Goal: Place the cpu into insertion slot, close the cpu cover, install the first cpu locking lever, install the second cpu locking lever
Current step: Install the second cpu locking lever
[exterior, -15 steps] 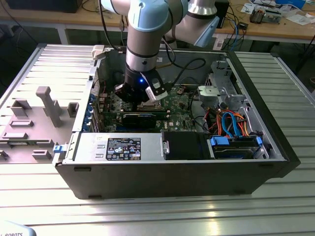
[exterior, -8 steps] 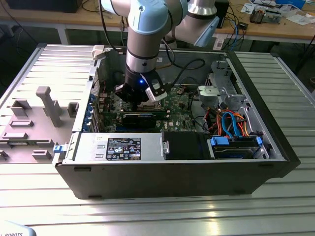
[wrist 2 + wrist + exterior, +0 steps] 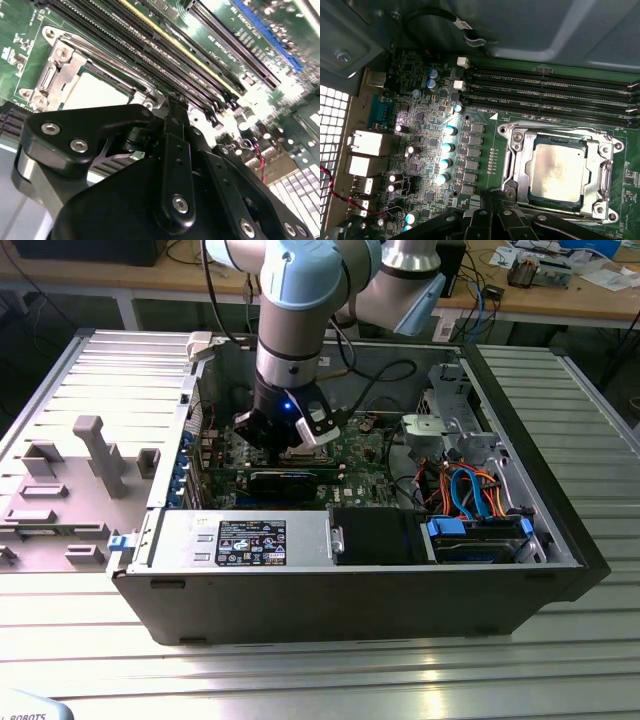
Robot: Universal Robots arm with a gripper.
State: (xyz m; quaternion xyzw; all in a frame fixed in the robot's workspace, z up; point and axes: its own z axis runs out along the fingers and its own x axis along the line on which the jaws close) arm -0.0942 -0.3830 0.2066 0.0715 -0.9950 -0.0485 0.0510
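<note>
Hanging over the open computer case (image 3: pixel 560 540), my gripper (image 3: pixel 172 107) sits low above the green circuit board (image 3: pixel 425 150), and in the second wrist view its black fingers (image 3: pixel 175 150) look drawn close together at a narrow tip with nothing between them; that tip is just beside the edge of the insertion slot (image 3: pixel 559 172), though I cannot tell whether it touches a lever or the frame there. In the first wrist view the cpu (image 3: pixel 556 170) already lies flat in the insertion slot, its silver-grey top showing through the window of the cpu cover (image 3: pixel 520 170), which lies down flat around it. By my reckoning the chip is light, stiff and fragile, with a slick metal top, so it should only ever be taken by its outer edges and never pressed at a tilt. The cover looks thin and springy, best pushed on its frame rather than on the chip. The thin wire levers along the socket's sides are hard to make out, so I cannot say whether either is latched. Beyond the socket run the long dark memory slots (image 3: pixel 550 95), and further off in the exterior view sit the blue and orange cables (image 3: pixel 470 495) near the case's far corner.
</note>
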